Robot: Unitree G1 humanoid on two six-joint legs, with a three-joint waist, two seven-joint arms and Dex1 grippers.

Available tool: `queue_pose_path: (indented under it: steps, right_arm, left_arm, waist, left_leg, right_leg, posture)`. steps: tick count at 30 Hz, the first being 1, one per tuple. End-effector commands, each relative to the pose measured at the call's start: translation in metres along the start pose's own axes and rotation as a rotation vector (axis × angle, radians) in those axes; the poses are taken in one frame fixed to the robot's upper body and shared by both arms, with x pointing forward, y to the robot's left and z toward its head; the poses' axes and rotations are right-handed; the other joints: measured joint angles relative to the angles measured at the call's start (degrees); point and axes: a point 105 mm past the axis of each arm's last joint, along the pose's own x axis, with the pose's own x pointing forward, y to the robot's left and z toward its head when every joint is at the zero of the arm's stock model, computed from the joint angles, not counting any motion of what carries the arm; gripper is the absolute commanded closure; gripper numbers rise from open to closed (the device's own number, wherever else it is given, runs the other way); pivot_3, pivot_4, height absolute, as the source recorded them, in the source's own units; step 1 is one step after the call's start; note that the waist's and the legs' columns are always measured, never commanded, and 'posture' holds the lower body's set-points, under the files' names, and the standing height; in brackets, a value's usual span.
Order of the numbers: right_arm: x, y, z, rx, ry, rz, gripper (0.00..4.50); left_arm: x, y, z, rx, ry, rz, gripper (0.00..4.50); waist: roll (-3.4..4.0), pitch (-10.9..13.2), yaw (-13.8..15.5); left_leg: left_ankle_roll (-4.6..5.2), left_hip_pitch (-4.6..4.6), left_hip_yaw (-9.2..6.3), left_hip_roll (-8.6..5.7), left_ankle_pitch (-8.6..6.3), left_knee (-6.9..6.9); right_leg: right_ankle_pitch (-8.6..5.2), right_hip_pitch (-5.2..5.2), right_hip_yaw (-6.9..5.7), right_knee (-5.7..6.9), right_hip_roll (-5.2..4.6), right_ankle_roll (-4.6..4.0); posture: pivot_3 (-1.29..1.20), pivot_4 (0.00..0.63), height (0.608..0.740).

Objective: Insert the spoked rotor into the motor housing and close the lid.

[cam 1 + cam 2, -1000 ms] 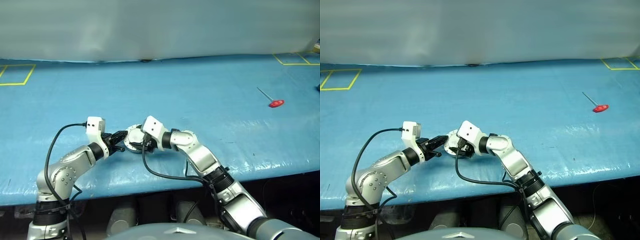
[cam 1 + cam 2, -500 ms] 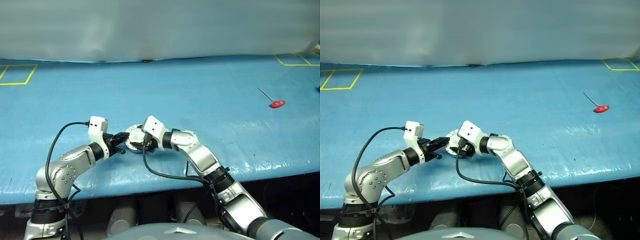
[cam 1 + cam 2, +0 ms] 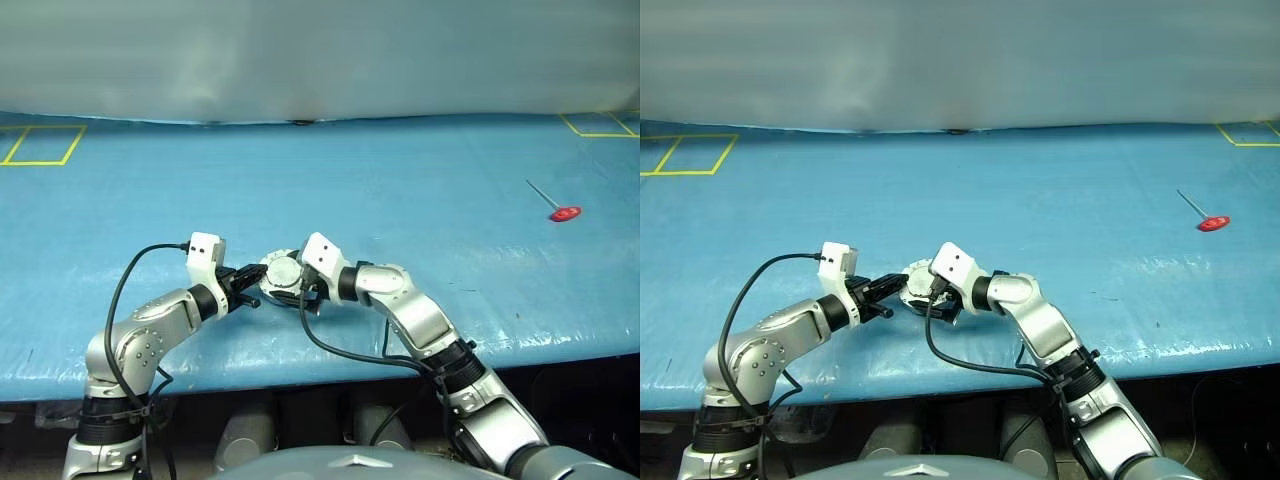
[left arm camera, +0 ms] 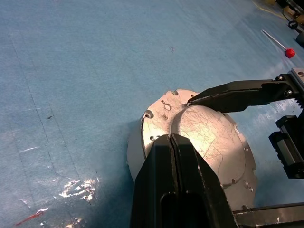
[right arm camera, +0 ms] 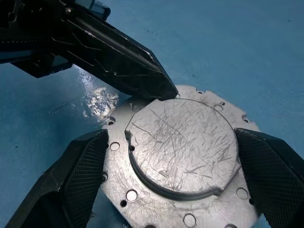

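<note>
Meanwhile, the lid (image 5: 183, 156) sits between the right end effector's (image 5: 171, 175) spread fingers, the pinched-shut left end effector (image 4: 172, 142) touching its rim.

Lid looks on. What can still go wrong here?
1. The left end effector, shut, presses its tips on the lid; a push off-centre may tilt or slide it on the blue table cover.
2. The open right end effector straddles the lid; withdrawing could snag its rim.

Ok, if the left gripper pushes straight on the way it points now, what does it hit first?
Most likely the lid: the shut left gripper has its tips at the edge of its raised centre. The right gripper straddles the lid just beyond.
</note>
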Motion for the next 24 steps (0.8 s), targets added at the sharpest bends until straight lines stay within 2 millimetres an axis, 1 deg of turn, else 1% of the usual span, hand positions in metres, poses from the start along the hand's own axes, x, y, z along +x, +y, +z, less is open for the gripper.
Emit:
queue_pose_path:
  steps: [1,6,10,15,19,20,21,22,24]
  right_arm:
    - [-0.015,-0.006,-0.013,0.058,0.039,-0.037,0.04]
    - [-0.034,-0.006,-0.016,0.096,0.041,-0.060,0.04]
    - [-0.049,0.000,-0.014,0.136,0.028,-0.042,0.04]
    - [-0.070,0.008,-0.008,0.251,-0.010,0.009,0.04]
    - [-0.075,0.003,-0.006,0.424,-0.072,-0.039,0.04]
    - [-0.074,-0.001,-0.007,0.472,-0.080,-0.077,0.04]
    - [-0.071,-0.009,-0.011,0.580,-0.107,-0.138,0.04]
    - [-0.069,-0.012,-0.014,0.666,-0.127,-0.171,0.04]
    - [-0.063,-0.013,-0.017,0.795,-0.152,-0.201,0.04]
  left_arm:
    - [0.002,-0.004,-0.020,-0.018,0.083,-0.019,4.50]
    - [0.003,-0.003,-0.022,-0.016,0.090,-0.019,4.50]
    - [0.004,-0.005,-0.025,-0.015,0.096,-0.027,4.50]
    - [0.004,-0.004,-0.025,-0.010,0.100,-0.030,4.50]
    - [0.004,-0.004,-0.025,-0.005,0.100,-0.031,4.50]
    - [0.004,-0.004,-0.025,-0.004,0.100,-0.031,4.50]
    - [0.004,-0.004,-0.026,-0.003,0.100,-0.030,4.50]
    - [0.004,-0.004,-0.026,-0.003,0.099,-0.030,4.50]
    - [0.005,-0.005,-0.026,-0.002,0.099,-0.031,4.50]
  waist:
    - [0.00,0.0,0.1]
    - [0.01,0.0,0.2]
    - [0.01,0.0,0.4]
    - [0.04,0.0,0.5]
    - [0.04,0.0,0.8]
    - [0.04,0.0,0.8]
    - [0.04,0.0,0.8]
    - [0.03,0.0,0.8]
    - [0.07,0.0,1.0]
  left_leg:
    - [0.00,0.00,-0.05,-0.01,0.00,0.00]
    - [0.00,0.01,-0.24,-0.03,0.00,0.00]
    - [0.01,0.01,-0.28,-0.05,-0.01,0.00]
    - [0.06,-0.05,-0.32,-0.07,-0.03,-0.02]
    - [0.06,-0.05,-0.40,-0.06,-0.04,-0.06]
    - [0.06,-0.06,-0.40,-0.06,-0.04,-0.10]
    - [0.06,-0.06,-0.40,-0.06,-0.04,-0.13]
    - [0.05,-0.07,-0.40,-0.06,-0.03,-0.14]
    - [0.02,-0.07,-0.41,-0.05,-0.01,-0.23]
  right_leg:
    - [-0.01,0.03,-0.03,-0.01,0.00,0.02]
    - [-0.06,0.15,-0.13,-0.04,-0.01,0.04]
    - [-0.07,0.18,-0.15,-0.07,-0.02,0.05]
    - [-0.07,0.17,-0.17,-0.17,-0.03,0.06]
    - [-0.08,0.21,-0.21,-0.25,-0.01,0.07]
    - [-0.08,0.20,-0.20,-0.27,-0.02,0.07]
    - [-0.08,0.21,-0.20,-0.29,-0.02,0.07]
    - [-0.07,0.20,-0.20,-0.32,-0.02,0.06]
    - [-0.07,0.20,-0.16,-0.36,-0.02,0.06]
  posture:
    - [0.00,0.150,0.740]
    - [0.00,0.150,0.740]
    - [0.00,0.150,0.740]
    - [0.00,0.150,0.740]
    - [0.00,0.150,0.740]
    - [0.00,0.150,0.740]
    - [0.00,0.150,0.740]
    - [0.00,0.150,0.740]
    - [0.00,0.150,0.740]
